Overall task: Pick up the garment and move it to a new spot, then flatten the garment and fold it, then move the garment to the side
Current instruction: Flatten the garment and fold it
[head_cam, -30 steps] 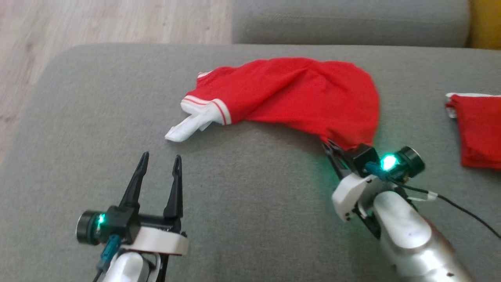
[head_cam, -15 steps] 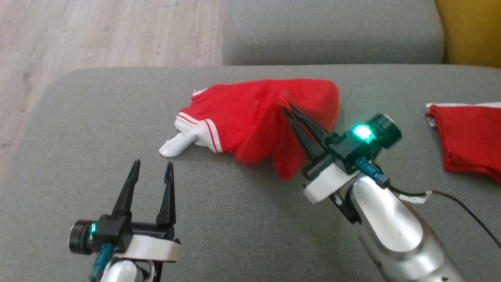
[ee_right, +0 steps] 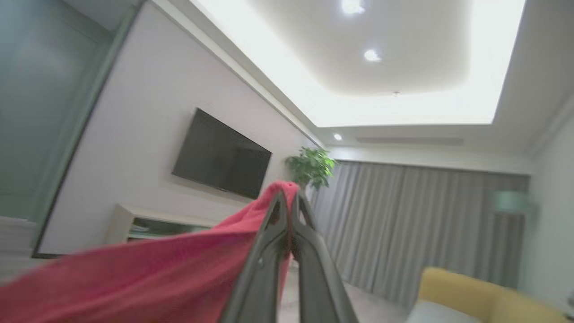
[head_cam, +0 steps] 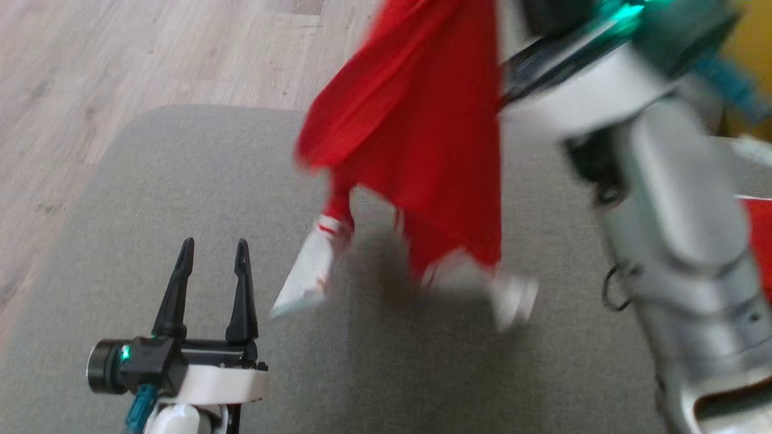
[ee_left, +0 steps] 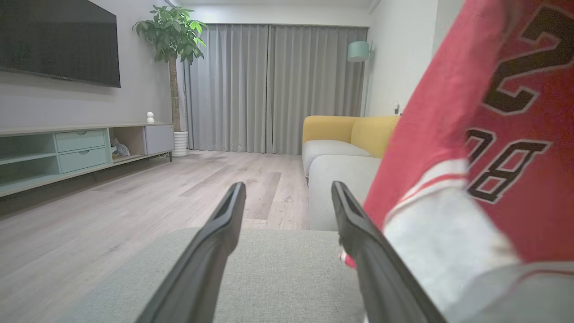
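The red cloth jersey with white trim (head_cam: 422, 150) looks soft and matt. In the left wrist view its black lettering lies flat on the cloth, like print. The grey sofa cushion (head_cam: 181, 199) is coarse woven fabric, matt all over. At ten o'clock in the head view the pale plank floor (head_cam: 90, 72) shows wood grain with a faint satin sheen. The left gripper (head_cam: 215, 242) is smooth matt black plastic above a matt white plastic collar (head_cam: 211, 386). At three o'clock the right arm's silver forearm shell (head_cam: 681, 199) gleams like polished metal.
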Controlling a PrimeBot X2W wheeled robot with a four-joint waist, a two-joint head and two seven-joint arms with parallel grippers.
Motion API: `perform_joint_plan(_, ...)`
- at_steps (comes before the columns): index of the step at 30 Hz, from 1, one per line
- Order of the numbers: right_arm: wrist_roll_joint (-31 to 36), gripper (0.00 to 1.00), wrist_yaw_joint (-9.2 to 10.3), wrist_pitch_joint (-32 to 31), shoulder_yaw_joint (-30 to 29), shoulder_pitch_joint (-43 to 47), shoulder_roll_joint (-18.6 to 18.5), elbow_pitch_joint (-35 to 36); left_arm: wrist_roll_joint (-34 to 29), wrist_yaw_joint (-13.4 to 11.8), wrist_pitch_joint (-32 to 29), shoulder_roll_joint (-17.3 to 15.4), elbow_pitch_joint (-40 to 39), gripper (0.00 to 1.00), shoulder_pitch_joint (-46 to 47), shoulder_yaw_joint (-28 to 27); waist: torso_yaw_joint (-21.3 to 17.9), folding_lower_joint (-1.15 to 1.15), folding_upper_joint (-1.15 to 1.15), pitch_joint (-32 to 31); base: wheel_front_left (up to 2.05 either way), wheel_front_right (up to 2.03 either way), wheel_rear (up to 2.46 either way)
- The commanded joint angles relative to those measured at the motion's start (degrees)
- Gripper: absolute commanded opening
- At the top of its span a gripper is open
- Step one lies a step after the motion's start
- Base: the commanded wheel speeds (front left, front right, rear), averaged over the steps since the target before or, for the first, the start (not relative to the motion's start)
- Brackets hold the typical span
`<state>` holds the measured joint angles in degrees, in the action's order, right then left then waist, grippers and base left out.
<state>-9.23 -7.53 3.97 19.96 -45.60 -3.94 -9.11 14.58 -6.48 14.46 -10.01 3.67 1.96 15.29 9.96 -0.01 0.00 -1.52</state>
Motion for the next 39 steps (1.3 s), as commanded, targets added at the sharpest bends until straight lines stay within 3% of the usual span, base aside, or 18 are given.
perform_joint_plan(1,0.47,0.0,0.04,-1.78,-2.44,-1.34,0.96,-1.39,-0.68,0.33,0.53,0.15,-2.06,1.0,2.18,-2.25,0.6,0.01,0.0,0.79,0.0,0.0,0.0)
perform_joint_plan(4,3.01,0.0,0.04,-4.61,-8.9,-1.63,0.44,-9.67,-1.28,1.0,0.53,0.72,-1.65,1.0,2.47,-1.84,1.45,0.01,0.0,2.33,0.0,0.0,0.0)
perform_joint_plan(10,13.19,0.0,0.04,-4.99,-23.34,-2.24,-5.75,-29.23,-1.84,2.16,0.53,2.48,-0.65,1.0,4.06,-1.64,2.64,0.01,0.0,5.85,0.0,0.0,0.0)
perform_joint_plan(11,15.06,1.0,0.04,-5.34,-25.19,-2.37,-6.56,-32.1,-1.93,2.44,0.53,2.78,-0.37,1.0,4.35,-1.53,2.76,0.01,0.0,6.3,0.0,0.0,0.0)
perform_joint_plan(17,18.66,1.0,0.04,-0.86,-28.1,-5.78,-7.35,-39.71,-2.44,3.3,0.53,4.26,0.24,1.0,5.84,-1.94,1.27,0.01,0.0,8.36,0.0,0.0,0.0)
perform_joint_plan(25,12.58,1.0,0.04,7.75,-22.89,-6.83,-5.44,-39.03,-3.31,4.53,0.53,5.21,0.41,1.0,7.07,-2.72,-2.54,0.01,0.0,7.96,0.0,0.0,0.0)
perform_joint_plan(31,4.81,1.0,0.04,10.44,-18.48,1.5,-2.76,-26.39,-3.99,5.53,0.53,5.69,0.35,1.0,7.18,-3.36,-6.6,0.01,0.0,6.71,0.0,0.0,0.0)
perform_joint_plan(39,-0.1,1.0,0.04,10.86,-19.32,24.61,0.91,-5.61,-4.72,6.82,0.53,6.21,1.19,1.0,6.28,-3.07,-10.99,0.01,0.0,5.33,0.0,0.0,0.0)
